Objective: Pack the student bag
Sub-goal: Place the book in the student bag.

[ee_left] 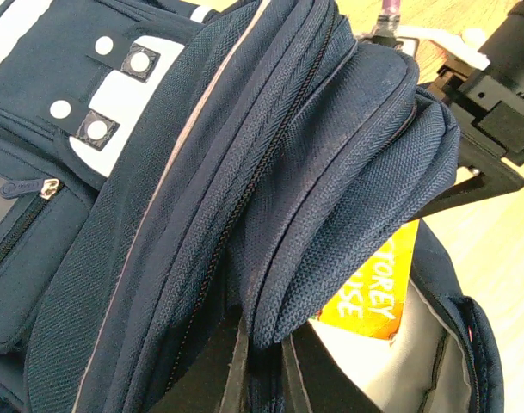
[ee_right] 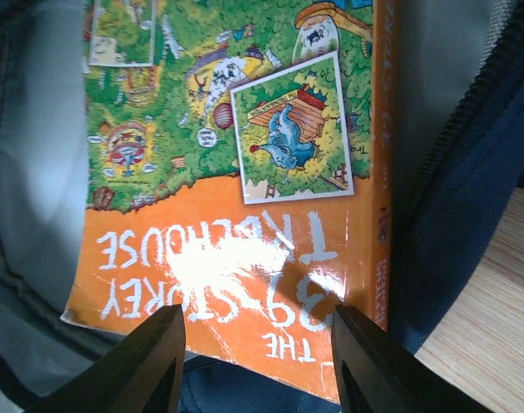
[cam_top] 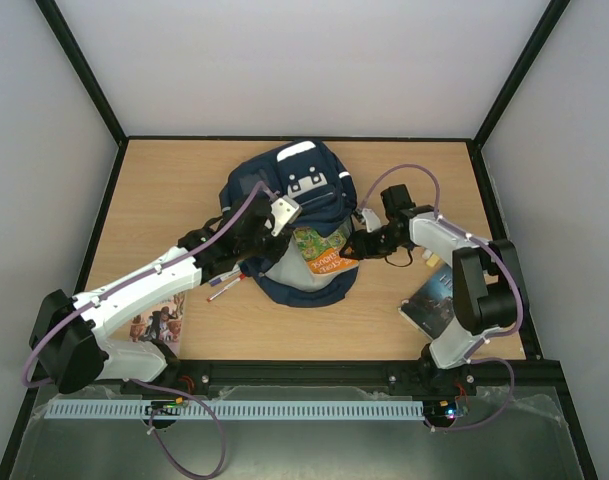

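Pinching a flap of the student bag (cam_top: pixel 302 178), the left gripper (cam_top: pixel 284 214) is clamping tight; at the bag's three o'clock the right gripper (ee_right: pixel 257 331) is hovering half open, empty, by the orange paperback (ee_right: pixel 244 172)

Student bag (ee_left: pixel 244 172): woven cloth; book (ee_right: pixel 244 258): glossy paper.

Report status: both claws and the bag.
Left claw shut on bag flap, holding mouth open. Right claw open over book, book partly inside. Pens and second book on table, clear of mouth.
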